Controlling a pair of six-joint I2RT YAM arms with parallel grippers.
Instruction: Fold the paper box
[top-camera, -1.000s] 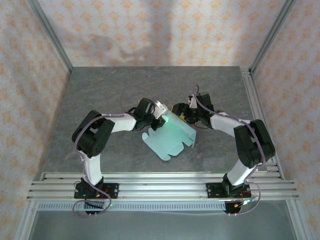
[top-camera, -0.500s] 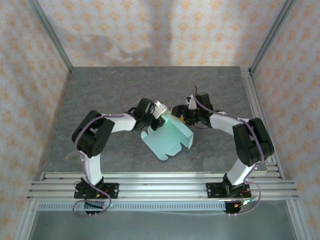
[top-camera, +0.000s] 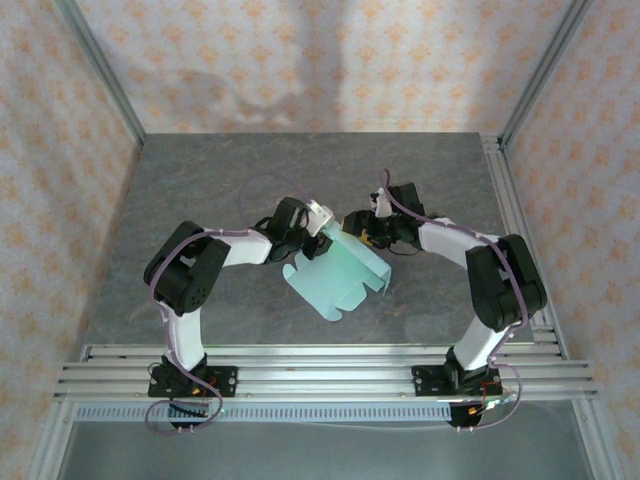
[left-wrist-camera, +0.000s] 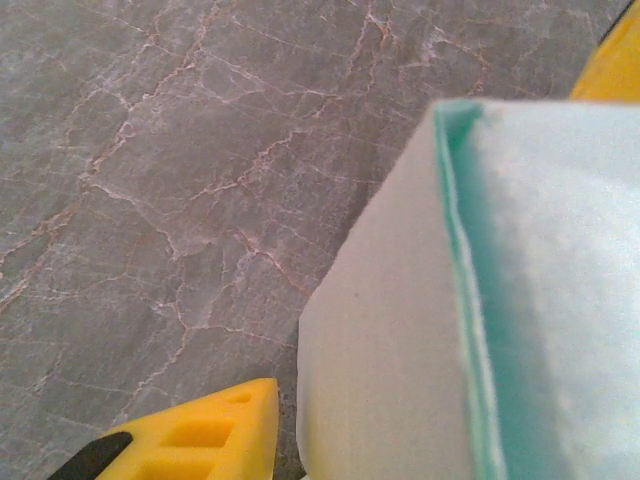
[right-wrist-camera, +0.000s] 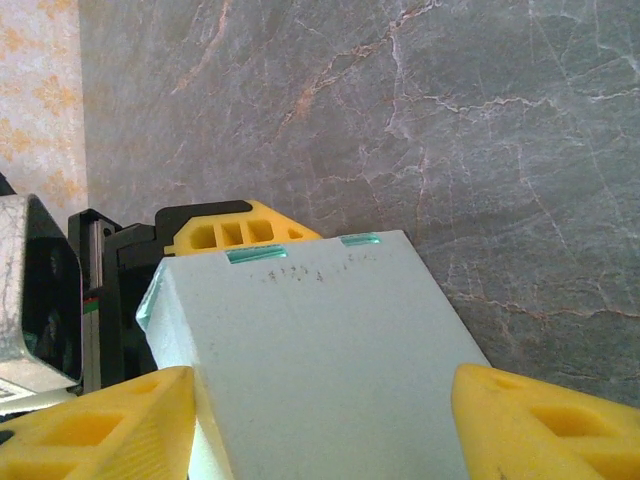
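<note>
The paper box (top-camera: 342, 277), pale mint card, is partly folded: its far end is raised between the two grippers and its flaps rest on the table. My left gripper (top-camera: 318, 232) stands at the card's far left corner. In the left wrist view a narrow gap separates its yellow finger (left-wrist-camera: 190, 440) from the card wall (left-wrist-camera: 390, 330), and its other finger is hidden, so I take it as open. My right gripper (right-wrist-camera: 320, 425) spans the raised panel (right-wrist-camera: 310, 330) with a finger against each side edge. The left gripper's finger (right-wrist-camera: 240, 232) shows beyond the panel.
The grey marbled table (top-camera: 200, 190) lies all round the box. Patterned walls (top-camera: 300, 60) close the back and sides. An aluminium rail (top-camera: 320, 365) carrying both arm bases runs along the near edge. Another yellow fingertip (left-wrist-camera: 615, 60) pokes past the card's top right.
My left jaws have parted from the card they were pinching. My right jaws have narrowed onto the raised panel. The box has hardly shifted.
</note>
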